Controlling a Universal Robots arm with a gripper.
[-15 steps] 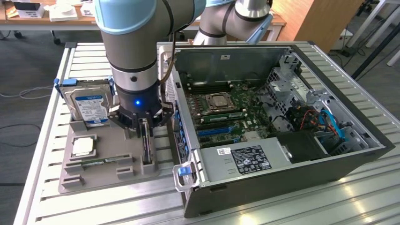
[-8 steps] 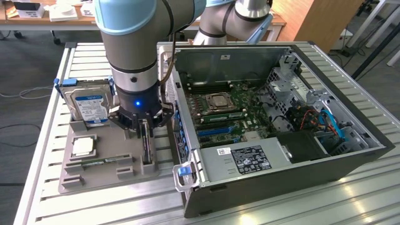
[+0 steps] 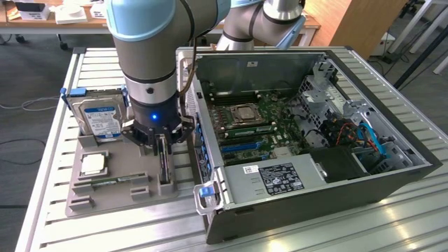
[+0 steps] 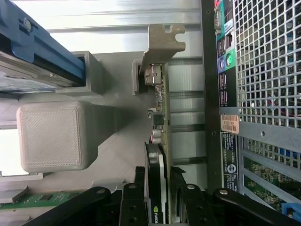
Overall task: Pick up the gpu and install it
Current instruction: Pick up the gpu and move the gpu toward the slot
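One relation matters here: the gpu (image 3: pixel 164 169) stands on edge in a slot of the grey parts holder (image 3: pixel 112 191) on the counter (image 3: pixel 392 226), directly beneath the gripper (image 3: pixel 163 143). In the exterior view its long axis runs from 12 to 6 o'clock. The open computer case (image 3: pixel 294 205) lies at 3 o'clock of it and the hard drive (image 3: pixel 100 118) at 10 o'clock. The gripper's jaws are closed in, one on each thin face of the card, gripping it. The card's metal bracket (image 4: pixel 162 44) is at the end far from the fingers (image 4: pixel 132 197).
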